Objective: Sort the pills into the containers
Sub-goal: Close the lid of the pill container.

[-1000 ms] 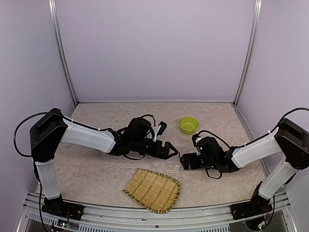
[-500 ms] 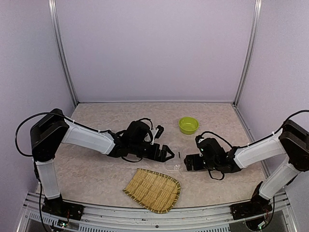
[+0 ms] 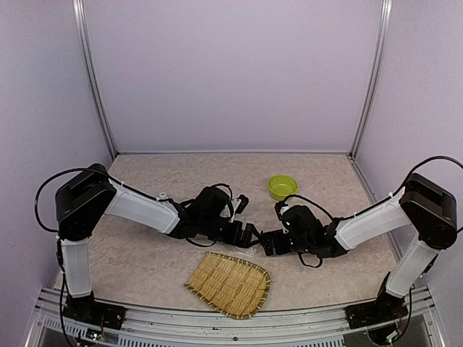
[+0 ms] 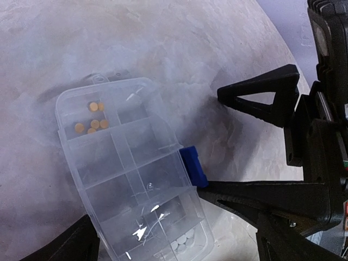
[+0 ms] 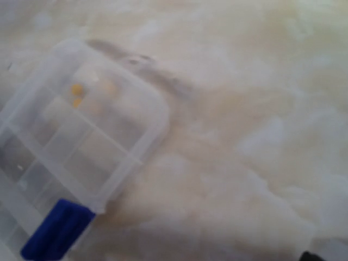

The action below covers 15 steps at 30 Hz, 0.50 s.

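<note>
The clear organiser box [image 4: 130, 179] lies flat on the table [image 4: 163, 43] between 2 spread-fingered grippers, the left gripper [image 3: 250, 235] astride it and the right gripper [image 4: 213, 140] by its blue latch [image 4: 193, 166]; it looks light, stiff and slippery, so best pinched across its side walls.

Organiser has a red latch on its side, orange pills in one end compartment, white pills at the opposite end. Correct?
Not quite: the latch is blue, not red, as the left wrist view shows clearly. The rest holds: the organiser has orange pills in one end compartment and white pills at the opposite end.
</note>
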{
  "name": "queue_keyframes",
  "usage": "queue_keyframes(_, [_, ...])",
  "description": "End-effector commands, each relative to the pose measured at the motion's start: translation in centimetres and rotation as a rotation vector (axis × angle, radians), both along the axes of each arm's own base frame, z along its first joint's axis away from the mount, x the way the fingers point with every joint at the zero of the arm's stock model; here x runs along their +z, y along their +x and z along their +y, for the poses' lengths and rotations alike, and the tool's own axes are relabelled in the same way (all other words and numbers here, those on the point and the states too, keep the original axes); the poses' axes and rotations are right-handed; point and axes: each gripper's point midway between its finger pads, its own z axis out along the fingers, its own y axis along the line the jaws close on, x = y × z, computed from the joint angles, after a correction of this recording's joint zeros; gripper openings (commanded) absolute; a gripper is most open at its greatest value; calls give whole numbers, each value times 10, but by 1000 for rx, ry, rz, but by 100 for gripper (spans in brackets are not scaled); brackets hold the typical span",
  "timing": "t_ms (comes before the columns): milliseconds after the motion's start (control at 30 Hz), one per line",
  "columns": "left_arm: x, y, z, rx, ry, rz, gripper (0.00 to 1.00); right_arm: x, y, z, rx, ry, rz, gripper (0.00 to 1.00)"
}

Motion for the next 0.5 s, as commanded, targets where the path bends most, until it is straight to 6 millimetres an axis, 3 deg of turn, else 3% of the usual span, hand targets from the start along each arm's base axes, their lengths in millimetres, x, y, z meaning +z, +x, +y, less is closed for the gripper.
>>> queue_keyframes(0, [9, 3, -11, -13, -25, -17, 98, -27, -22, 3, 72, -77, 93, 100])
queue_keyframes(200, [12, 15, 7, 49, 4, -36, 98, -23, -22, 8, 89, -79, 80, 100])
queue_keyframes(467, [8, 21, 21, 78, 37, -42, 92, 1, -15, -17, 32, -61, 23, 100])
